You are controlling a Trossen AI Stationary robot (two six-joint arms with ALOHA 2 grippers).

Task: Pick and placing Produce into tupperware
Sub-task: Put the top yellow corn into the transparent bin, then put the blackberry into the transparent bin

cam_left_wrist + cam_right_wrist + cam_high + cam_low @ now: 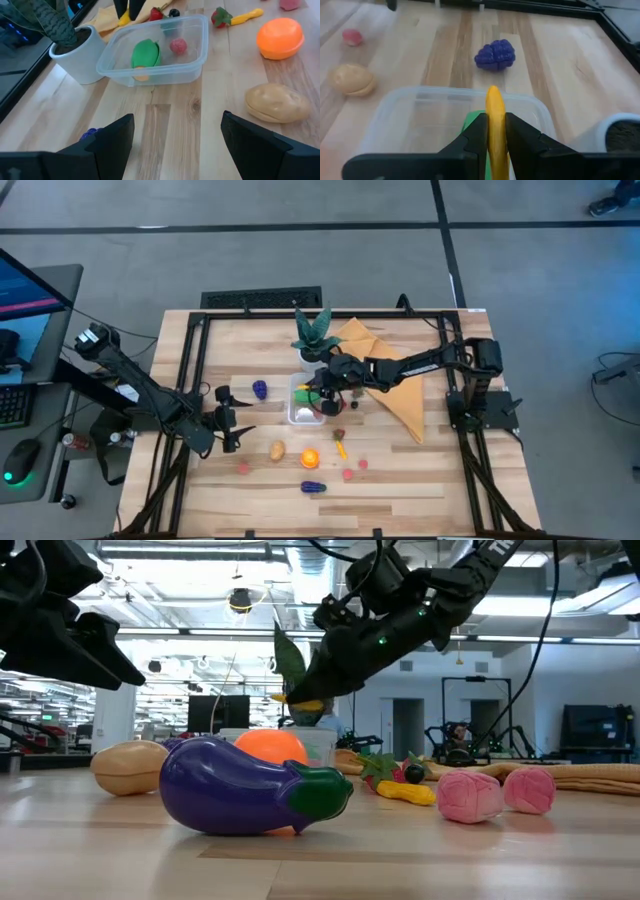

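Wooden desk (pixel 400 470), high view: right claw (pixel 318 393) over the tupperware (pixel 303 412), left claw (pixel 236 420) apart nearby. Right wrist view alone shows its fingers clamped on a yellow banana (pixel 494 125). Left wrist view reveals green and red produce (pixel 145 53) inside.

Open wood btwn left gripper (pixel 175 145) and clear rectangular plastic tub (pixel 192 70). Far side blocked: white-potted green plant (pixel 314 335), right gripper (pixel 318 392) over tub rim. Tan potato toy (pixel 277 102) off to one side.

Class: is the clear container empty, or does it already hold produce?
Not empty. The tupperware holds a green piece and a small red piece.
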